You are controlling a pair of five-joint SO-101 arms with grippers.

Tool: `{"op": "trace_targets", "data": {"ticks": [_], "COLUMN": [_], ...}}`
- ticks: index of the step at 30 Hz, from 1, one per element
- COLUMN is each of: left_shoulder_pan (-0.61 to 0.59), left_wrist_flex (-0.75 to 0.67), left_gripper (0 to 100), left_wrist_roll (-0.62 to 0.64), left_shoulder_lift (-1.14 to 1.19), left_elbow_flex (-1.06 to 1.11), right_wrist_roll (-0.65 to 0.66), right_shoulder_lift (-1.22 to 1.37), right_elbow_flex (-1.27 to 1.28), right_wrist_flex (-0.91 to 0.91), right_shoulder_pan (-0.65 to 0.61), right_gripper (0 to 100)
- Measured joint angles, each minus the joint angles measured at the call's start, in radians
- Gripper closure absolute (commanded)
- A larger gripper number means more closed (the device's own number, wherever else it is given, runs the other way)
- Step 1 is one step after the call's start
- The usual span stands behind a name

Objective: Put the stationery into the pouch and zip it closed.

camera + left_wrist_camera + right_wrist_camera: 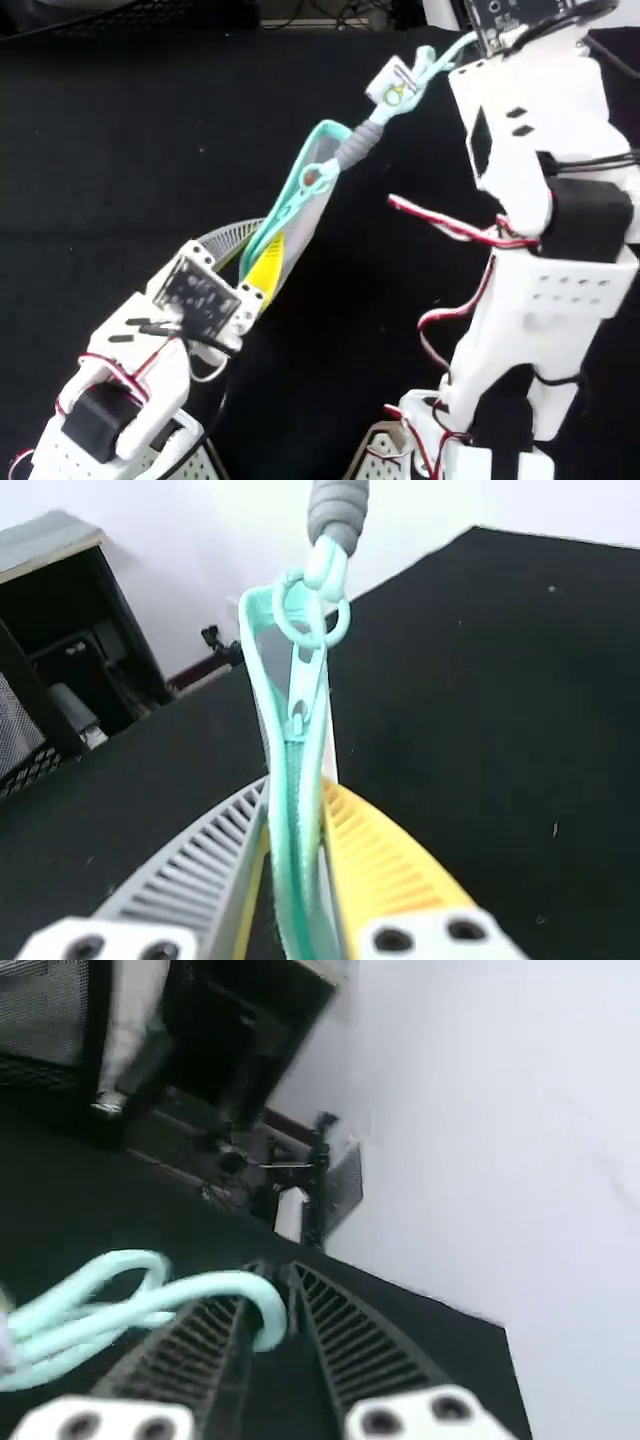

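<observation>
Jaws on L gripper (295,792) are clamped on the pouch (303,218) at its mint zip edge. Jaws on R gripper (275,1290) are near closed round the cord loop (120,1300) tied to the zip pull (300,705). The pouch is off the table (120,150), taut btwn both, long axis running from L up toward R. I reckon R pulls straight along that line & L just anchors.

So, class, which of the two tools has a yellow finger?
The left tool, clamped on the pouch; the right tool, holding the cord, has two dark fingers.
</observation>
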Motion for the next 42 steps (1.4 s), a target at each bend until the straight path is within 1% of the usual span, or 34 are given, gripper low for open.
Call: {"op": "trace_targets", "data": {"ticks": [7,16,22,26,33,38,42], "left_shoulder_pan": [0.0,0.0,0.002,0.002,0.002,0.002,0.002], "left_wrist_flex": [0.017,0.06,0.138,0.17,0.183,0.183,0.181], "left_gripper": [97,97,97,97,97,97,97], "left_wrist_roll": [0.0,-0.003,0.014,0.017,0.017,0.017,0.017], "left_shoulder_lift": [-0.055,-0.063,-0.063,-0.063,-0.068,-0.068,-0.068], "left_elbow_flex": [0.025,0.018,-0.032,-0.046,-0.048,-0.048,-0.048], "right_wrist_roll": [0.0,0.002,0.002,0.002,0.002,-0.018,-0.029], "right_shoulder_lift": [0.0,0.0,0.0,0.005,0.124,0.267,0.367], "right_elbow_flex": [0.063,0.235,0.347,0.377,0.342,0.192,0.034], "right_wrist_flex": [-0.08,-0.201,-0.304,-0.358,-0.376,-0.374,-0.313], "right_shoulder_pan": [0.041,0.078,0.118,0.143,0.181,0.222,0.229], "right_gripper": [98.6,98.6,98.6,98.6,98.6,98.6,98.6]}}
